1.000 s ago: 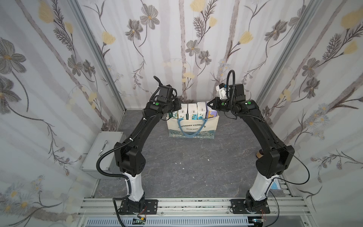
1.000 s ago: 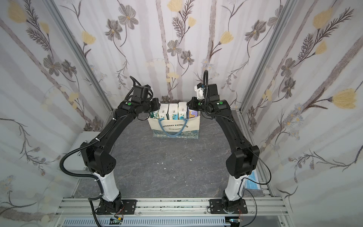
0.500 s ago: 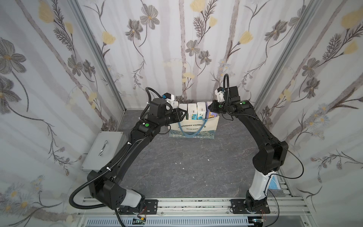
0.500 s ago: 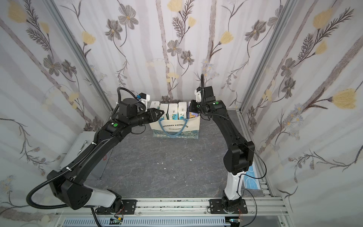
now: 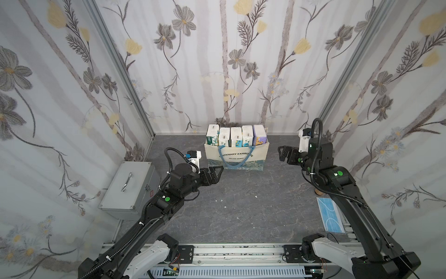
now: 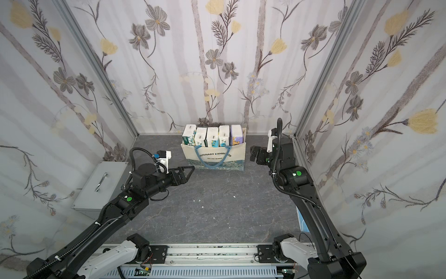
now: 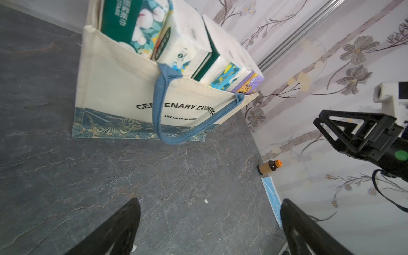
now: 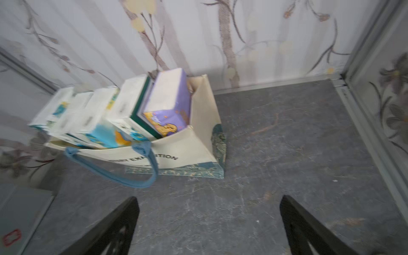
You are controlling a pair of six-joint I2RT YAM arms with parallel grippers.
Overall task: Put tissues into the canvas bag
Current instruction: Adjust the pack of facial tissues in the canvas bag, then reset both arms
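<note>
I see the tissues (image 5: 236, 138) standing upright in the canvas bag (image 5: 259, 157); five packs in a row, side by side, their tops well above the bag's rim; the one at the right end is lavender (image 8: 170, 99), the others white with green and blue print. The bag stands at the far middle of the grey stone floor (image 5: 241, 207), close to the back wall; in both top views its near face shows the black lettering, with the blue strap handle (image 7: 161, 106) hanging down over it and a blue floral band along the bottom edge.

My left gripper (image 5: 217, 174) hovers just near and left of the bag's left bottom corner, apart from it; its wrist view shows the fingers (image 7: 123, 227) spread wide with only bare floor between them, so it holds nothing. My right gripper (image 5: 282, 154) hangs off the bag's right side, clear of it; its fingers (image 8: 300, 223) are likewise wide apart and empty.

Further out, a silver metal case (image 5: 130, 186) lies against the left wall; a flat blue mask packet (image 5: 329, 217) lies at the near right edge of the floor; a small brown bottle with an orange cap (image 7: 269, 166) stands by the right wall, just beyond that packet.
</note>
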